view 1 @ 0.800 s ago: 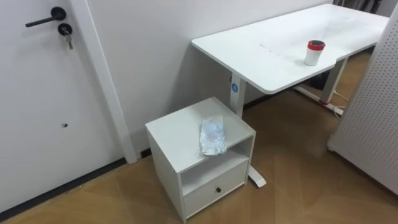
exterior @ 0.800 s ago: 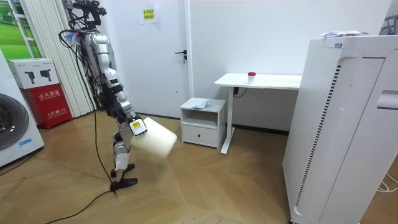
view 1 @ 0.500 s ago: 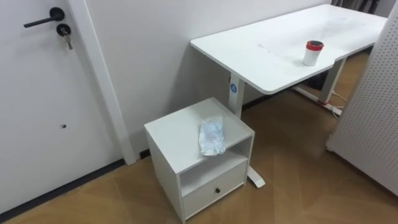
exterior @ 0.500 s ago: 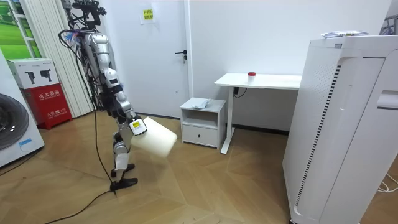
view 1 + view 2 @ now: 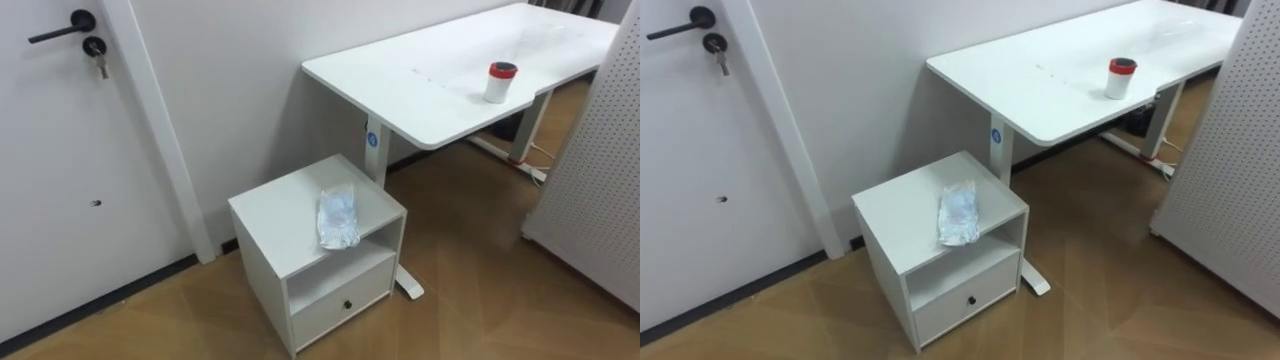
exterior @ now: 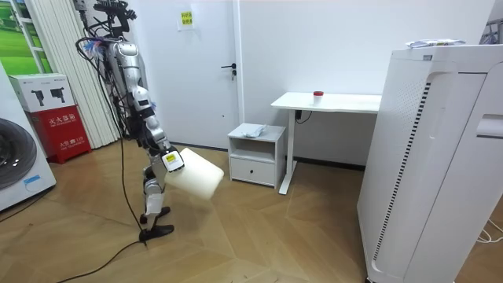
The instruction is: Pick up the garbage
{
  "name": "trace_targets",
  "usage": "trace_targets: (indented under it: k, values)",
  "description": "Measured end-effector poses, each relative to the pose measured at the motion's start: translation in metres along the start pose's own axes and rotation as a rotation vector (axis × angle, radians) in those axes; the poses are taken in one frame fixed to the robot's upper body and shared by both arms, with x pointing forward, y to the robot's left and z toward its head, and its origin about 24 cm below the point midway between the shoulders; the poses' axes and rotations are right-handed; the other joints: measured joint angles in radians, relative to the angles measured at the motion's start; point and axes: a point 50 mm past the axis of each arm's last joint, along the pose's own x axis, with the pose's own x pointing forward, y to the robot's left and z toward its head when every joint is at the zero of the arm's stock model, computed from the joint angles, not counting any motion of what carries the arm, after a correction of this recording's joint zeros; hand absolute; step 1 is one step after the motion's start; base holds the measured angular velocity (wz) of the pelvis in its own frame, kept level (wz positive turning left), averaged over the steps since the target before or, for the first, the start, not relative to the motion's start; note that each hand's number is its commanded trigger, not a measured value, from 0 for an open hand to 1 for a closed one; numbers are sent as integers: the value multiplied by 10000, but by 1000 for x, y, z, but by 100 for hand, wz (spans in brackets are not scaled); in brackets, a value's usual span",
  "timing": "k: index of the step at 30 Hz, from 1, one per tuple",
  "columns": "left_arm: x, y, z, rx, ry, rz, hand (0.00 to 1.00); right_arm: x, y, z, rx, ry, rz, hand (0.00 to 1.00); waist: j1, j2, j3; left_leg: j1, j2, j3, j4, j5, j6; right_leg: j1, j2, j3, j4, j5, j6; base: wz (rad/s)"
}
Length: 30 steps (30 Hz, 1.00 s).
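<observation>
Clear plastic, a crumpled bag [image 5: 338, 216], lies on the small cabinet [image 5: 275, 215], well ahead of the right robot hand [image 6: 167, 159], which is at a white bin [image 6: 198, 176]; I can't tell its grip. Only the head's view has crept sideways, so I'd say the approach has barely begun.

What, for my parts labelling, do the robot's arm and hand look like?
Room view: arm silver-grey above, black below, dark cables looping at the shoulder. The hand is dark, its back bearing a white tag marked yellow.
</observation>
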Motion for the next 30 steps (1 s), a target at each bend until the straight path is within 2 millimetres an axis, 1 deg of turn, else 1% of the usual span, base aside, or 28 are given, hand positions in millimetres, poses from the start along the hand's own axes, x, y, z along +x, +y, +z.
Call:
trace_targets:
  k: [3, 4, 5, 6, 7, 8, 9, 10, 11, 12, 13, 14, 15, 16, 17, 18, 19, 20, 21, 22, 23, 24, 25, 26, 27, 28, 29, 30]
  values:
    - [0, 1, 1, -54, 26, 30, 0, 0, 0, 0, -138, 7, 19, 100, -7, -33, 2, -269, 90, -3, 398, -100, -40, -165, 36, -13, 255, -57, -68, 0]
    - [0, 1, -2, -180, 137, 25, 0, 0, 1, 0, -321, 2, 33, 100, 5, -55, 8, -481, 180, 5, 847, -259, -81, -337, 95, -3, 539, -181, -137, -5]
    - [0, 2, -3, -325, 218, 48, 0, 0, 1, 1, -348, -27, 53, 100, 27, -110, 30, -740, 257, 9, 1477, -434, -161, -493, 87, 22, 919, -403, -165, -7]
    - [0, 2, -5, -345, 276, 35, 0, 0, 1, 1, -399, -34, 66, 100, 25, -138, 38, -906, 320, 37, 1853, -521, -197, -605, 86, 47, 1102, -523, -198, -12]
    - [0, 3, -5, -323, 305, 33, 0, 0, 3, 2, -431, -44, 144, 100, 18, -205, 53, -1197, 425, 113, 2529, -616, -290, -779, 78, 91, 1503, -795, -273, -7]
    - [0, 2, -8, -318, 466, -6, 0, 0, 5, 3, -435, -113, 217, 100, 26, -254, 75, -1385, 523, 192, 3117, -620, -296, -794, 106, 139, 1762, -1041, -417, -6]
    - [0, 2, -10, -306, 520, -53, 0, 0, 4, 2, -410, -74, 220, 100, 25, -301, 80, -1459, 568, 202, 3369, -620, -297, -792, 124, 154, 1857, -1109, -454, -4]
    - [-1, 0, -12, -248, 583, -173, 0, 0, 3, 2, -334, -29, 187, 100, 41, -323, 79, -1554, 645, 213, 3676, -620, -297, -801, 160, 209, 2083, -1252, -538, -9]
    - [-1, -1, -13, -225, 632, -227, 0, 0, 3, 2, -236, -37, 177, 100, 37, -358, 78, -1669, 712, 255, 3936, -614, -305, -827, 203, 311, 2236, -1344, -581, -8]
    - [-1, -1, -13, -229, 619, -226, 0, 0, 2, 2, -218, -41, 169, 100, 25, -347, 67, -1805, 762, 260, 4169, -584, -348, -869, 246, 359, 2295, -1376, -632, 4]
    - [-1, 0, -12, -201, 557, -193, 0, 0, 2, 1, -146, -29, 165, 100, -12, -348, 51, -2284, 855, 301, 4866, -353, -558, -843, 373, 537, 2315, -1382, -734, 20]
    - [-1, 1, -12, -116, 547, -185, 0, 0, 2, -3, -110, 83, 157, 100, -42, -424, 43, -2691, 601, 248, 4984, -369, -497, -809, 445, 975, 2313, -1400, -855, 26]
    - [-1, 0, -12, -26, 538, -204, 0, -1, 1, -6, -52, 169, 113, 100, -47, -462, 37, -2897, 461, 253, 4718, -387, -462, -782, 438, 1159, 2300, -1414, -880, 21]
    - [-1, -2, -13, 95, 545, -265, 0, -2, -4, -11, 5, 366, 1, 100, 26, -490, 38, -3221, 216, 327, 3827, -266, -510, -759, 434, 1616, 2267, -1449, -915, 0]
    - [-2, -3, -15, 123, 580, -287, 0, -2, -5, -12, 19, 431, -41, 100, 103, -497, 29, -3356, 117, 380, 3220, -131, -574, -735, 432, 1870, 2263, -1473, -917, -23]
    - [-2, -3, -17, 115, 627, -273, 0, -2, -7, -11, 65, 429, -99, 100, 258, -480, 5, -3662, 15, 503, 1963, 334, -637, -699, 425, 2093, 2247, -1519, -855, -41]
    - [-2, -3, -20, 78, 698, -244, 0, -2, -8, -10, 62, 407, -187, 100, 328, -399, 18, -3883, 5, 504, 909, 1050, -593, -612, 417, 2222, 2242, -1625, -788, -55]
    - [-3, -2, -25, -10, 813, -204, 0, -2, -7, -11, -167, 428, -180, 100, 380, -401, 15, -3877, -38, 463, 238, 1780, -539, -432, 283, 2400, 2229, -1780, -713, -51]
    - [-3, -2, -26, -77, 830, -192, 0, -2, -8, -10, -301, 455, -194, 100, 423, -415, 8, -3840, -58, 464, 76, 2132, -510, -342, 233, 2538, 2192, -1863, -666, -57]
    - [-3, -3, -25, -160, 741, -198, 0, -2, -9, -10, -473, 480, -240, 100, 489, -431, -5, -3772, -162, 494, 98, 2659, -246, -144, 93, 2683, 2022, -1996, -568, -46]
    - [-3, -1, -22, -264, 550, -154, 0, -2, -8, -9, -536, 455, -223, 100, 490, -588, -70, -3760, -284, 608, 320, 2779, 40, -24, -63, 2772, 1813, -2095, -412, -41]
    - [-2, 0, -19, -275, 412, -118, 0, -2, -8, -8, -537, 427, -209, 100, 514, -555, -83, -3794, -329, 711, 513, 2654, 217, 33, -145, 2768, 1738, -2131, -344, -42]
    - [-2, 2, -15, -313, 156, -2, 0, -1, -6, -4, -518, 325, -170, 100, 547, -709, 8, -3835, -368, 972, 1040, 2357, 403, 140, -327, 2763, 1674, -2166, -204, -45]
    - [-2, 4, -12, -419, -38, 85, 0, -1, -5, 2, -538, 129, -119, 100, 497, -768, 62, -3884, -363, 1123, 1600, 1882, 443, 381, -459, 2758, 1520, -2118, -73, -39]
    - [-2, 5, -10, -460, -122, 110, 0, -1, -4, 3, -582, 61, -115, 100, 462, -784, 78, -3941, -339, 1133, 1939, 1617, 460, 481, -500, 2762, 1516, -2084, -12, -19]
    - [-1, 8, -5, -490, -256, 175, 0, -1, -4, 5, -668, -36, -98, 100, 482, -759, 62, -4025, -298, 1135, 2554, 1089, 475, 645, -589, 2747, 1710, -2064, 46, -9]
    - [0, 11, 1, -569, -463, 237, 0, -1, -3, 5, -738, -38, -130, 100, 520, -771, 36, -3976, -329, 1134, 2829, 595, 528, 503, -655, 2671, 2440, -2148, 284, -6]
    - [0, 11, 4, -579, -562, 255, 0, -1, -3, 6, -747, -70, -141, 100, 529, -789, 26, -3911, -385, 1153, 2923, 419, 572, 287, -756, 2549, 3108, -2152, 439, 0]
